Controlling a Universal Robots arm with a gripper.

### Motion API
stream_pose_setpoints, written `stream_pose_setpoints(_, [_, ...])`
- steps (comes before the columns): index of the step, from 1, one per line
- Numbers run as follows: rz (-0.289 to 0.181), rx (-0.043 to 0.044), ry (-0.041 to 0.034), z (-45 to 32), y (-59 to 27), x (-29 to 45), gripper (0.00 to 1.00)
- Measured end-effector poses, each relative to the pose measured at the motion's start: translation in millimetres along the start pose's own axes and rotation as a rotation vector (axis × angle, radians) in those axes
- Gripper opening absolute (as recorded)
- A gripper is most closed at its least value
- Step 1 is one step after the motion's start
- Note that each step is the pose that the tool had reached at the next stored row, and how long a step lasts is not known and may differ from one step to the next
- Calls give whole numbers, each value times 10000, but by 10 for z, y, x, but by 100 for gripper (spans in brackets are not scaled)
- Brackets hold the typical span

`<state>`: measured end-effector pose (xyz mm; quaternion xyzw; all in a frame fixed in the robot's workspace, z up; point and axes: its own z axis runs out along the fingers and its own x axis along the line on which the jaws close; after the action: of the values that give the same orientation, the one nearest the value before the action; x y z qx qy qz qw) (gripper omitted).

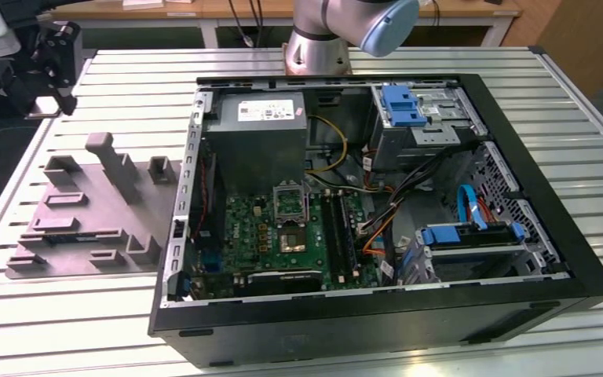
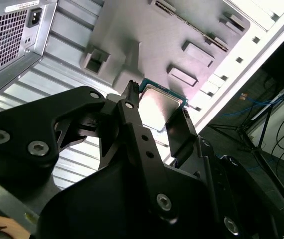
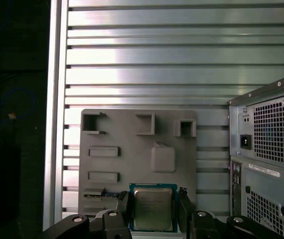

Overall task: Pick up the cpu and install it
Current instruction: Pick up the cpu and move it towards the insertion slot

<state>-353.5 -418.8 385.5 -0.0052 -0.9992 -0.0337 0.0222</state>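
The cpu, a small square chip with a silvery top and a thin green rim, sits between the black fingers of my gripper, which is shut on it. In the second wrist view the cpu shows edge-on between the same fingers of the gripper. Below it lies the grey fixture plate. In the exterior view the gripper hangs above the table at the far left, beyond the fixture plate. The motherboard's socket lies inside the open computer case.
The open case holds a power supply, blue drive brackets and loose cables. The robot's base stands behind the case. Raised blocks stick up from the fixture plate. The slatted metal table ends at the exterior view's left.
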Motion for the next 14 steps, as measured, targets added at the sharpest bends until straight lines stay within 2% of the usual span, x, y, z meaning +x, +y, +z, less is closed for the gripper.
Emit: stream_pose_setpoints(14, [0,0,0,-3,1,-59,47])
